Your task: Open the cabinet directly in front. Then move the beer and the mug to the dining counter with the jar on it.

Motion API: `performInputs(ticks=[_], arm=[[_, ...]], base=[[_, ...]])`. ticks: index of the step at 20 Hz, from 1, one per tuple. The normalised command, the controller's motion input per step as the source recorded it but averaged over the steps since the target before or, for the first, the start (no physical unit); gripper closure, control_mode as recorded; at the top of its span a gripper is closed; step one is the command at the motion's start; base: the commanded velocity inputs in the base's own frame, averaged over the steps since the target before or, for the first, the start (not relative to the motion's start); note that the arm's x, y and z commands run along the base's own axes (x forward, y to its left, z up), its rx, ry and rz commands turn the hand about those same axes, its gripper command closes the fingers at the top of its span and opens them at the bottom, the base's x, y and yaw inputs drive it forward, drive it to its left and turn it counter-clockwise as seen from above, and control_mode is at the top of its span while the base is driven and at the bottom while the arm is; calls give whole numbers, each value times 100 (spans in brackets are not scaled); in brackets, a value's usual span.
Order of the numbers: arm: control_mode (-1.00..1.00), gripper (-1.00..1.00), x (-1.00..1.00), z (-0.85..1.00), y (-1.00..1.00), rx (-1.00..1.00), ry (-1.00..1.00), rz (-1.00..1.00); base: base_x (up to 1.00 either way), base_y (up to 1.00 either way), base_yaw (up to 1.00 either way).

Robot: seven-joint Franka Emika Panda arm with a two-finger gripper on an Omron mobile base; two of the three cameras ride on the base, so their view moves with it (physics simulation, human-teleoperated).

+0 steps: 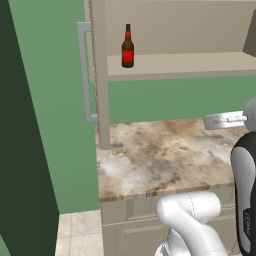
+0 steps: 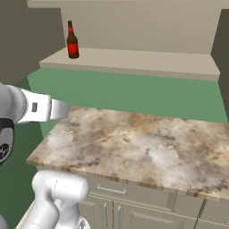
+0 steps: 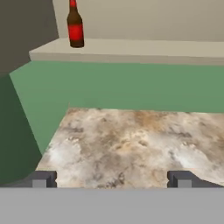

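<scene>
The robot's two-finger claw (image 3: 111, 178) is wide open and holds nothing. Its two small dark tips stand far apart, low over the short brown-and-beige marble worktop (image 3: 131, 144).

The beige wall cabinet (image 1: 100, 75) is open. Its door is swung out to the left, with its long grey bar handle (image 1: 86, 70) facing left. On the beige shelf (image 2: 134, 60) stands the slim dark brown glass beer bottle with the red label (image 1: 127, 47). It is upright, near the left end of the shelf, well above the claw and apart from it.

The bottle is glass, so I think it is hard, smooth and a bit slippery. It could break if it falls. It is tall and thin, so it could tip over easily. The best place to hold it looks like the fat middle part, around the red label, not the thin neck. A push from the side might knock it down.
</scene>
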Motion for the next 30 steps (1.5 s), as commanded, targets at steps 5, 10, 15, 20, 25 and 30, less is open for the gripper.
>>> performInputs(ticks=[5,10,15,20,25,30], arm=[[-100,-100,7,46,0,0,-4,10],[-100,-100,17,56,1,-1,0,8],[-100,-100,17,40,6,-1,0,2],[-100,-100,5,4,0,1,-1,3],[-100,-100,18,0,2,2,-1,1],[-100,-100,26,0,7,5,-7,3]], base=[[0,0,0],[0,0,0],[0,0,0],[0,0,0],[0,0,0],[0,0,0]])
